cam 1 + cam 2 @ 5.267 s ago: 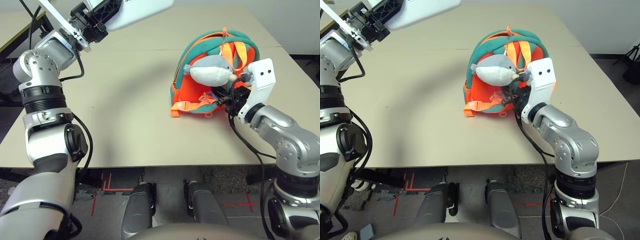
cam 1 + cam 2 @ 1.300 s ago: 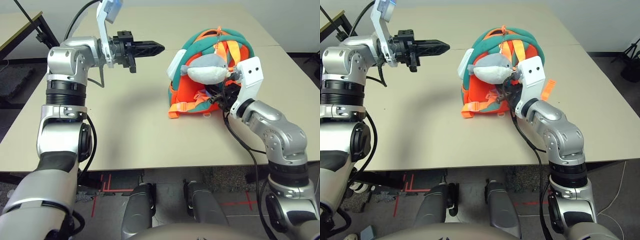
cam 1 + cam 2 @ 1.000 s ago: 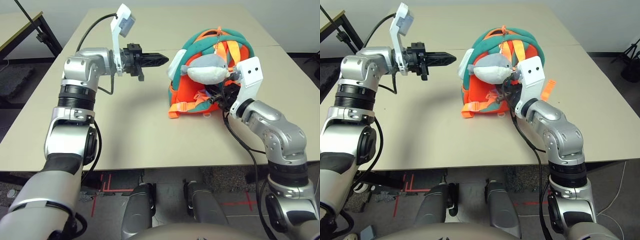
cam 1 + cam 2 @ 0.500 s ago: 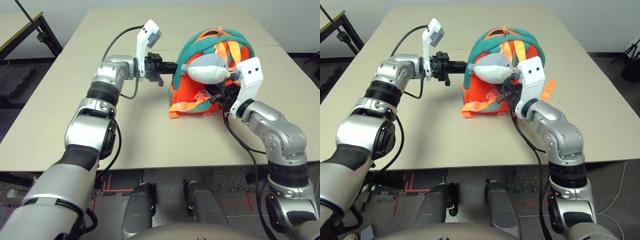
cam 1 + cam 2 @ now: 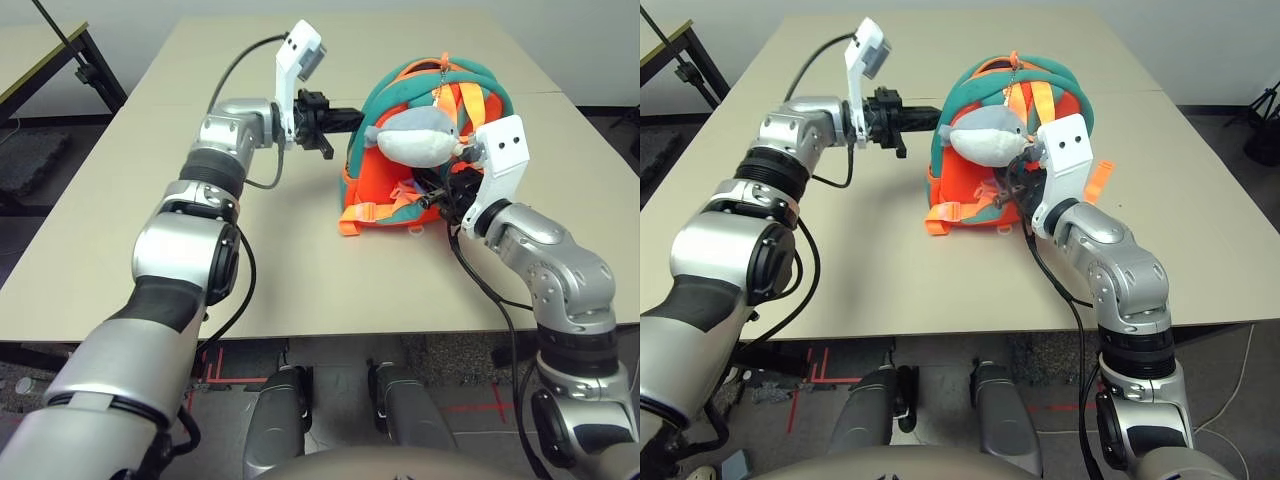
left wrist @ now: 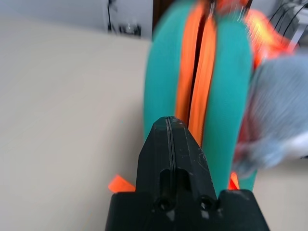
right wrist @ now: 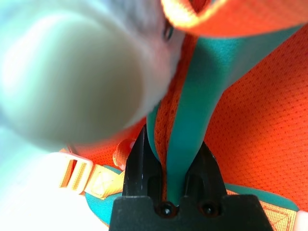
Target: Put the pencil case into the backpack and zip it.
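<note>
Beside backpack (image 5: 375,180), left pincer (image 5: 360,119) (shut), nearer than before

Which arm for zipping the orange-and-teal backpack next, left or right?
Left, I'd say. The left gripper, black fingers shut, points at the bag's orange-edged side slit; the right gripper is clamped on teal fabric trim, likely steadying it.

pale beige table (image 5: 270,270), orange and teal backpack (image 5: 383,185) resting on it, orange buckled strap (image 5: 368,213) at its near side

Plush toy (image 5: 417,138) beside orange zip opening (image 6: 195,82)
</note>
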Controlling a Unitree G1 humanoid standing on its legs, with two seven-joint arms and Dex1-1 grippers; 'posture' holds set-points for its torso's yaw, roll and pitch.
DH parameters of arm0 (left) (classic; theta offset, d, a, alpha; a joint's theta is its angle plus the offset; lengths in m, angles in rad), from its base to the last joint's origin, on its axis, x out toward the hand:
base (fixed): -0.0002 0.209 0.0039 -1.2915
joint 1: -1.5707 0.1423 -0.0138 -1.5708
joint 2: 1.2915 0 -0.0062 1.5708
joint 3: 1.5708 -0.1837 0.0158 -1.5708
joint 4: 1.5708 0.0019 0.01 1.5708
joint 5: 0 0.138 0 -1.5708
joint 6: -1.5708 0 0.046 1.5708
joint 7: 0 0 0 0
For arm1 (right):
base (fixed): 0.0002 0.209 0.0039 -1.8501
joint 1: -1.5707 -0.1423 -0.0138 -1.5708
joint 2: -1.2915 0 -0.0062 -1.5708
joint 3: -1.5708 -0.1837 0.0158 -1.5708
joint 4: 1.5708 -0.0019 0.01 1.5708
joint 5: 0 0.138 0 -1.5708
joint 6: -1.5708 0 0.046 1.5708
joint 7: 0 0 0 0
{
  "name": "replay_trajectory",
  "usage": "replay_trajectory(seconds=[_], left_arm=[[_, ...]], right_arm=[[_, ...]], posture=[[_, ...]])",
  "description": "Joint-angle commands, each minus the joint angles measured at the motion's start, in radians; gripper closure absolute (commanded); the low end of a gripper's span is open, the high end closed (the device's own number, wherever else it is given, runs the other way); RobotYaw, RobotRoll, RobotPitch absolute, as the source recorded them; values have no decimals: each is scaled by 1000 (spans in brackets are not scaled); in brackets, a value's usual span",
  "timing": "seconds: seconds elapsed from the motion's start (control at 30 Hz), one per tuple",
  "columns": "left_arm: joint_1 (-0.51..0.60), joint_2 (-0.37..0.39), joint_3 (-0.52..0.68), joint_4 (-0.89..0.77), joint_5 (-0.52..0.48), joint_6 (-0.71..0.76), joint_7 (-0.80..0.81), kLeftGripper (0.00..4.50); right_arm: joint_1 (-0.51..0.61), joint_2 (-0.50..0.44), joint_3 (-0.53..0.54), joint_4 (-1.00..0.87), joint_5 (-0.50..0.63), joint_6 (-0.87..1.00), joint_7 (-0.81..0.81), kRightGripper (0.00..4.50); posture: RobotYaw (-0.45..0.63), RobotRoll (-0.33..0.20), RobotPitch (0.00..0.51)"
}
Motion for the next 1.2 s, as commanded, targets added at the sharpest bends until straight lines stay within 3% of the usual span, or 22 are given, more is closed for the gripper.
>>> replay_trajectory(seconds=[0.03,0.13,0.47,0.83,1.2], left_arm=[[-36,31,26,-98,-39,33,-24,4500],[-53,45,36,-186,-74,57,-50,3899],[29,27,-71,-506,-113,138,-133,35],[88,34,-207,-617,-81,142,-192,0],[100,-5,-296,-513,10,6,-169,0]], right_arm=[[13,0,16,16,3,22,6,4297],[11,2,19,21,2,21,9,4297],[18,3,20,18,1,20,6,4297],[21,0,19,19,-2,17,6,4297],[21,7,20,18,-2,16,2,4297]], posture=[[-188,0,123],[-187,0,123],[-198,0,119],[-201,0,114],[-207,0,113]])
